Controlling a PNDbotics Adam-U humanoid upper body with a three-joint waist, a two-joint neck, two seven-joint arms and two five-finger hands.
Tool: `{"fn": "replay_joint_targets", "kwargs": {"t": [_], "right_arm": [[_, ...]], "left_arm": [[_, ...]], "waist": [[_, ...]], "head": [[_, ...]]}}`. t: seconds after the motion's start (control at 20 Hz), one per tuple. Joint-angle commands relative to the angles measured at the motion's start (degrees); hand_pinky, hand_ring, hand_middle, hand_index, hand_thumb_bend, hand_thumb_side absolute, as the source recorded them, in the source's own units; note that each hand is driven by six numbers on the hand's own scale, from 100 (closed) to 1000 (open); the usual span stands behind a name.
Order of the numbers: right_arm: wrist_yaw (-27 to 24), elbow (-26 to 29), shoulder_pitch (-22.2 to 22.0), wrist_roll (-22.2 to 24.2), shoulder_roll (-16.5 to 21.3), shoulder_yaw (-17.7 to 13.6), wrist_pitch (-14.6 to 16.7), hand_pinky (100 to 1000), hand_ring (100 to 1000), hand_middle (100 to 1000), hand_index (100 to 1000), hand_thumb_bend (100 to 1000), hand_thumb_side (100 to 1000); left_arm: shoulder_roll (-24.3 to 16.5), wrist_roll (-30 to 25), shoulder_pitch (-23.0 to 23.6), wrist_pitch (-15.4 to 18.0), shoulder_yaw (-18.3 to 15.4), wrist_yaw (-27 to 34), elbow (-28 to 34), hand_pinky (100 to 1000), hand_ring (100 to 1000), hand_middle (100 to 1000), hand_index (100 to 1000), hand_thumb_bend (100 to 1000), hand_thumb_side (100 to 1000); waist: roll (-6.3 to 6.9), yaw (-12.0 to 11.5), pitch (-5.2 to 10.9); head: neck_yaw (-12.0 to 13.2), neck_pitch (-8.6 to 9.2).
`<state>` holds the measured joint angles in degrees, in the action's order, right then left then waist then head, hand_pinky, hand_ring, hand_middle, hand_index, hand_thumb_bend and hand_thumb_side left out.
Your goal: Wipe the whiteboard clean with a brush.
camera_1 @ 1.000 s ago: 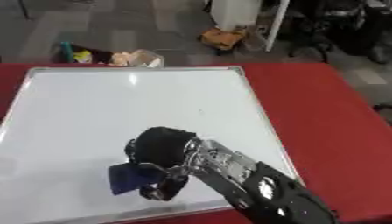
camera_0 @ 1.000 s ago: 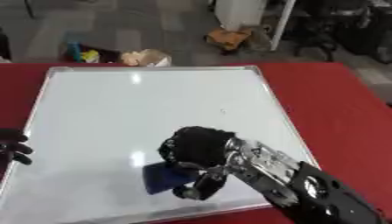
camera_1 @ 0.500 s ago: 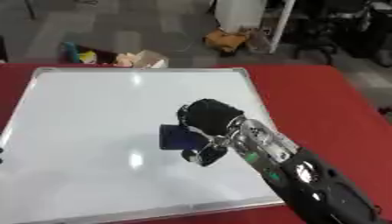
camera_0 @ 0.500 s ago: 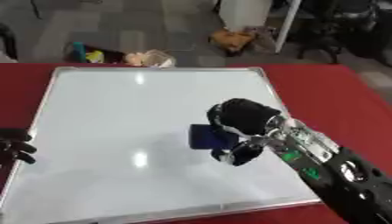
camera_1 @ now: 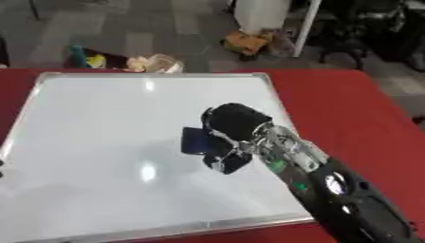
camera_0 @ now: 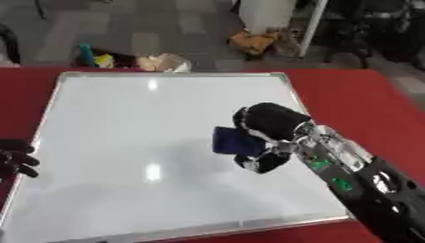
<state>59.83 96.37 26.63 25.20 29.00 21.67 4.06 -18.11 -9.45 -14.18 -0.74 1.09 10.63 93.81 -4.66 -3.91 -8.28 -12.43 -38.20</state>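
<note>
A white whiteboard point(camera_0: 141, 142) with a silver frame lies flat on the red table. My right hand point(camera_0: 267, 124) reaches in from the lower right and is shut on a dark blue brush point(camera_0: 232, 141), which is held up off the board right of its middle. The board's surface looks white with no marks that I can make out. My left hand point(camera_0: 15, 159) shows only as dark curled fingers at the board's left edge, held above the table and holding nothing.
The red table point(camera_0: 365, 104) surrounds the board. Beyond its far edge, on the floor, lie a crumpled bag point(camera_0: 163, 62), coloured items point(camera_0: 93, 56) and a white column's base point(camera_0: 265, 16).
My right hand has carried the brush from the board's lower middle up and to the right across the surface. The view has also shifted slightly.
</note>
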Motion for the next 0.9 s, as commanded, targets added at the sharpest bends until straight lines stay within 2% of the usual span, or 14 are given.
{"fn": "replay_joint_targets", "kwargs": {"t": [0.05, 0.9], "right_arm": [[-0.5, -1.3, 0.4, -1.1, 1.5, -1.8, -1.1, 676, 562, 529, 285, 230, 214], [-3.8, -8.6, -0.7, -7.5, 1.9, -7.1, -6.5, 662, 534, 504, 270, 129, 167]], "left_arm": [[-1.0, 0.2, -0.8, 0.1, -0.5, 0.1, 0.9, 476, 540, 559, 654, 701, 914], [-1.1, 0.2, -1.3, 0.3, -0.5, 0.0, 1.0, 475, 541, 558, 654, 702, 913]], "waist": [[0.46, -0.1, 0.57], [1.02, -0.9, 0.02]], "head": [[0.1, 0.37], [0.2, 0.72]]}}
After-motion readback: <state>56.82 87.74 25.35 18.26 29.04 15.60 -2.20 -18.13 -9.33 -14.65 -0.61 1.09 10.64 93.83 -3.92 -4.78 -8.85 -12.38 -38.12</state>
